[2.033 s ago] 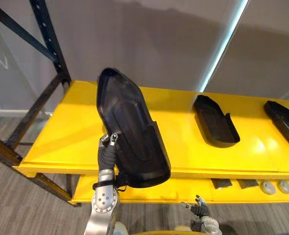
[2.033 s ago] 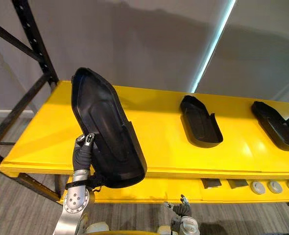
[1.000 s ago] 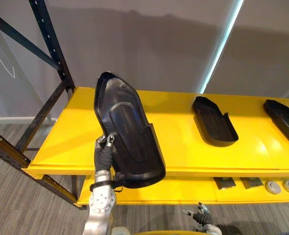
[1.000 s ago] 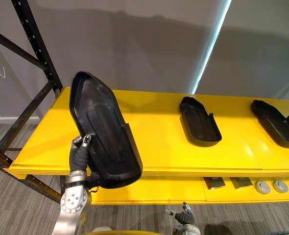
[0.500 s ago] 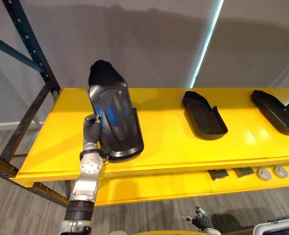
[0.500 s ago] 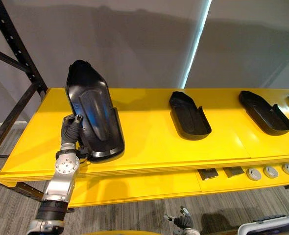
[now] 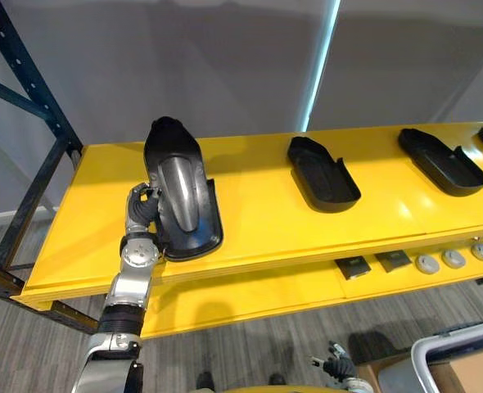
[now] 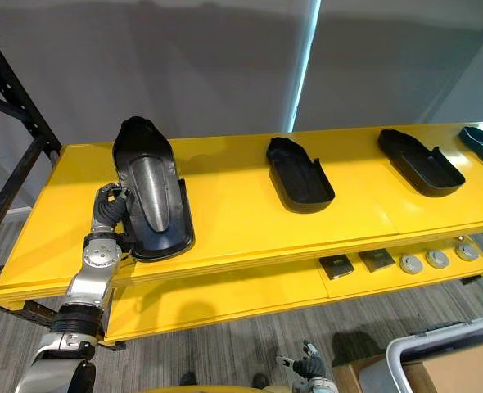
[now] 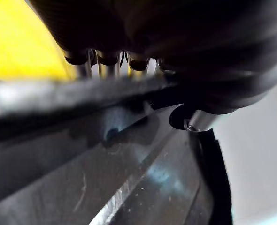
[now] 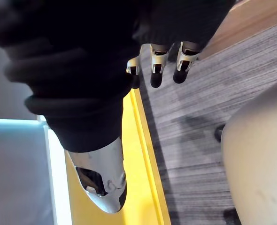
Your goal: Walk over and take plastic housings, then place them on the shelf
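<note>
Above the left part of the yellow shelf (image 7: 258, 221) the black housing (image 7: 180, 192) is held tilted, hollow side up, its side rim clasped by the left hand (image 7: 142, 209). To finish well, settle it flat and back from the front edge, then uncurl the fingers and draw away without dragging it. The right hand (image 8: 307, 362) hangs low, fingers relaxed.

Long glossy black plastic housing (image 7: 180, 201) – hollow side up – is held above the yellow shelf's (image 7: 258, 217) left end, left hand (image 7: 141, 209) gripping its edge. A second housing (image 7: 323, 173) lies mid-shelf, a third housing (image 7: 442, 161) further right, well apart.
</note>
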Robot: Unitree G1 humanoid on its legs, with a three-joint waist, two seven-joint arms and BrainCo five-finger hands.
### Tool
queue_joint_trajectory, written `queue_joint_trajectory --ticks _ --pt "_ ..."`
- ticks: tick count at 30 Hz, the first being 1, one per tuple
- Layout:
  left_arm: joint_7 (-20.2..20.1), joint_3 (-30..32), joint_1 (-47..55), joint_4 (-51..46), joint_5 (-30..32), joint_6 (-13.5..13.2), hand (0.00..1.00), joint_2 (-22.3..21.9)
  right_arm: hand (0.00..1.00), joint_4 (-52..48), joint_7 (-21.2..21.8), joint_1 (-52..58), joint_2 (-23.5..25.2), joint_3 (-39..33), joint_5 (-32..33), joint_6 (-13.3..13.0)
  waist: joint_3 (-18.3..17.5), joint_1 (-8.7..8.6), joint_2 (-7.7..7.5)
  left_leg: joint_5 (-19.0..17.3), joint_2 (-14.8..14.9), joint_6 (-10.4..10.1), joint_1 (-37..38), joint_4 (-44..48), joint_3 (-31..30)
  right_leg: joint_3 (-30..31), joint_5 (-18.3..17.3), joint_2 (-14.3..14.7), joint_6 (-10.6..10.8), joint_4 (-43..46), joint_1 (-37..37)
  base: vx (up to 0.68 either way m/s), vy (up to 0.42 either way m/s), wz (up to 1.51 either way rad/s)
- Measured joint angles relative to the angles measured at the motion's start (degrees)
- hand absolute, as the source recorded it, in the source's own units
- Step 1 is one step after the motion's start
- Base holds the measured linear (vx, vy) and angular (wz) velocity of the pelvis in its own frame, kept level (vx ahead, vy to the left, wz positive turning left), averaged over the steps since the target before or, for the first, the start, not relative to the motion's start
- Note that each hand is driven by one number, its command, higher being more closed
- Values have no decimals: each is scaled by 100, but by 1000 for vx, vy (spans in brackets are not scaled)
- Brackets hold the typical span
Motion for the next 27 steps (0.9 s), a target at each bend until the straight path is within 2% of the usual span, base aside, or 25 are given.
queue_joint_trajectory --ticks 11,18,22,27 --pt "410 444 -235 108 121 126 0 19 0 2 1 -4 29 -11 3 -4 40 0 -72 56 -61 44 13 39 -47 22 78 -7 49 -122 132 59 -3 1" --pt "616 425 -491 34 214 125 0 123 0 10 1 -31 47 -7 12 -7 59 -22 -81 45 -58 58 91 41 -107 -10 79 -2 46 -181 254 52 -7 0" --pt "769 233 -428 -1257 292 90 0 -150 0 14 -3 -33 33 -1 23 -56 134 -1 -69 7 -53 82 94 40 -239 -20 50 0 26 -170 289 -42 6 10" --pt "852 -407 417 -3116 587 -320 0 -514 0 19 -11 -31 5 4 67 -102 159 51 -25 0 -58 71 115 40 -268 -44 -36 -17 70 -81 287 -26 4 5"
